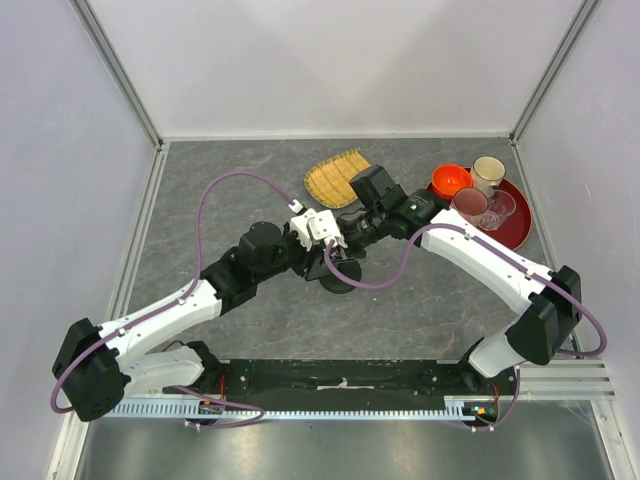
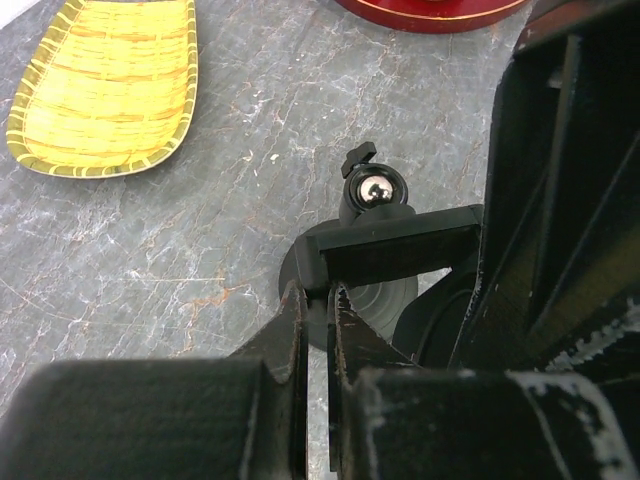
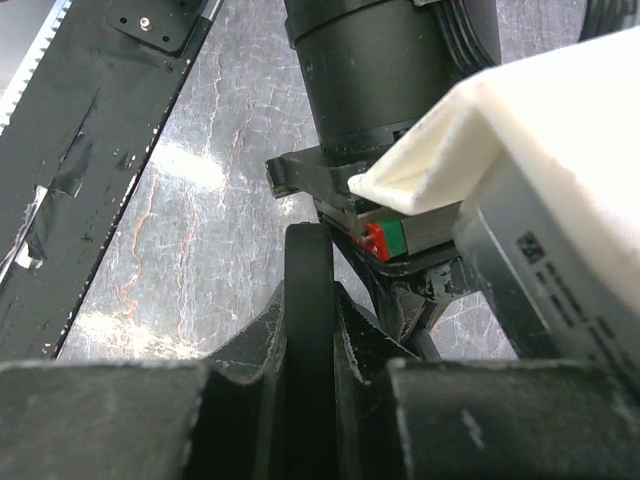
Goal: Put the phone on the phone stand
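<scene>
The phone is a thin black slab held edge-on between my right gripper's fingers. My right gripper is shut on it. In the left wrist view the phone lies crosswise just above the phone stand's round disc base, in front of the stand's shiny ball joint. My left gripper is shut, with the phone just beyond its fingertips. In the top view both grippers meet mid-table, left gripper and right gripper, over the stand; the phone is hidden there.
A bamboo tray lies just behind the grippers and shows in the left wrist view. A red tray at the right holds an orange bowl, a cream cup and glasses. Purple cables loop over both arms.
</scene>
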You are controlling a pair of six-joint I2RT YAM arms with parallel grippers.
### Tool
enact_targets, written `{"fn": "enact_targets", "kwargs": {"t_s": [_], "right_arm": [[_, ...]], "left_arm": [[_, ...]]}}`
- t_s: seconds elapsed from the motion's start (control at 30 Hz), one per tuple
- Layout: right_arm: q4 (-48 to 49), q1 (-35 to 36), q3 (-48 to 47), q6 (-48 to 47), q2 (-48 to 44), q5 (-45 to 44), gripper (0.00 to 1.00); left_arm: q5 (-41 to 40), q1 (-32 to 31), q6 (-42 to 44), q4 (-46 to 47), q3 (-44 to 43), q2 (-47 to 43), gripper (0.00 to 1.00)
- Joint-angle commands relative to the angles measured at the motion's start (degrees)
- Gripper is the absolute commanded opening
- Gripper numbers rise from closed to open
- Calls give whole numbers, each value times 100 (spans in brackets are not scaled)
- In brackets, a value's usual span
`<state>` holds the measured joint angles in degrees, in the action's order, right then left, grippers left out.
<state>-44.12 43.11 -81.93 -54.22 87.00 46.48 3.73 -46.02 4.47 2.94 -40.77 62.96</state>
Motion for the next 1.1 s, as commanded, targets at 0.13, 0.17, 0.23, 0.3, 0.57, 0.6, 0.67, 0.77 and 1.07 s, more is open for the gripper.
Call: {"fn": "enact_targets", "kwargs": {"t_s": [0.13, 0.17, 0.23, 0.3, 0.57, 0.6, 0.67, 0.77, 1.07], "right_arm": [[386, -268, -508, -450, 115, 63, 0], [378, -260, -517, -441, 167, 107, 0], [378, -268, -526, -458, 229, 98, 0], [325, -268, -552, -458, 326, -146, 0], [0, -268, -464, -519, 334, -835, 0], [0, -268, -534, -537, 379, -677, 0], [-96, -181, -937, -546, 588, -132, 0], [-219, -22, -1290, -573, 809, -314, 0], [-721, -180, -1115, 1333, 713, -2316, 0]], "left_arm": [[673, -91, 432, -39, -124, 14, 2], [699, -91, 441, -39, -132, 6, 2], [822, -91, 432, 22, -89, -29, 2], [823, -91, 432, 5, -97, -47, 2], [805, -91, 493, -109, -71, -249, 2], [831, -91, 485, -101, -88, -188, 2], [858, -91, 476, -109, -115, -144, 2], [902, -91, 450, -109, -124, -126, 2], [261, -91, 134, -13, 17, -460, 2]]}}
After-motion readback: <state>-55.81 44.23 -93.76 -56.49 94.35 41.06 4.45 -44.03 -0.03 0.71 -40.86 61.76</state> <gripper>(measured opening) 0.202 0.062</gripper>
